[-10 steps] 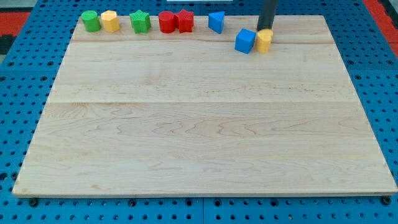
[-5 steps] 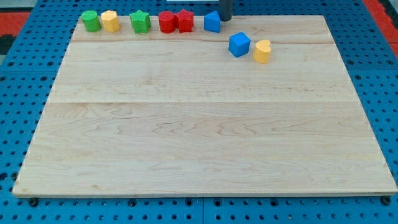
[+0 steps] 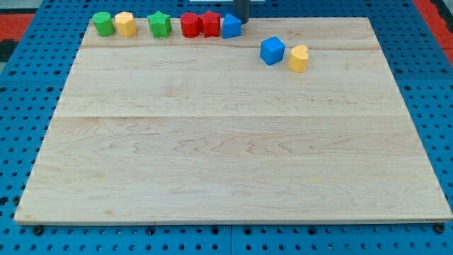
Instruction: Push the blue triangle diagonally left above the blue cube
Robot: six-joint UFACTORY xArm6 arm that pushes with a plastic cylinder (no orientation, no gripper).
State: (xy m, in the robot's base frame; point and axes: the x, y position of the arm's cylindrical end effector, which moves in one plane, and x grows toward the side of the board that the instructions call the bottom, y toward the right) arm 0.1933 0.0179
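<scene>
Right now my tip sits at the view's top edge of the counter, against the upper right side of the blue triangle; there is no pincer on this arm, only a straight dark rod, so nothing opens, closes or grips, and the rod is cut off by the frame just above its lower end. The blue triangle lies in the row along the counter's top edge, touching or very nearly touching the red star-like block on its left, and it is up and to the left of the blue cube. The blue cube stands apart from that row, lower down, with a yellow block just beside it on the view's right, a narrow gap between them. Further left in the row come a red rounded block pressed against the red star-like one, then a green star, then a yellow block and a green block close together. The counter is a pale wooden board of joined planks, resting on a blue perforated base, with a red area showing at the top corners. The exact shapes of the far-left blocks are hard to make out.
</scene>
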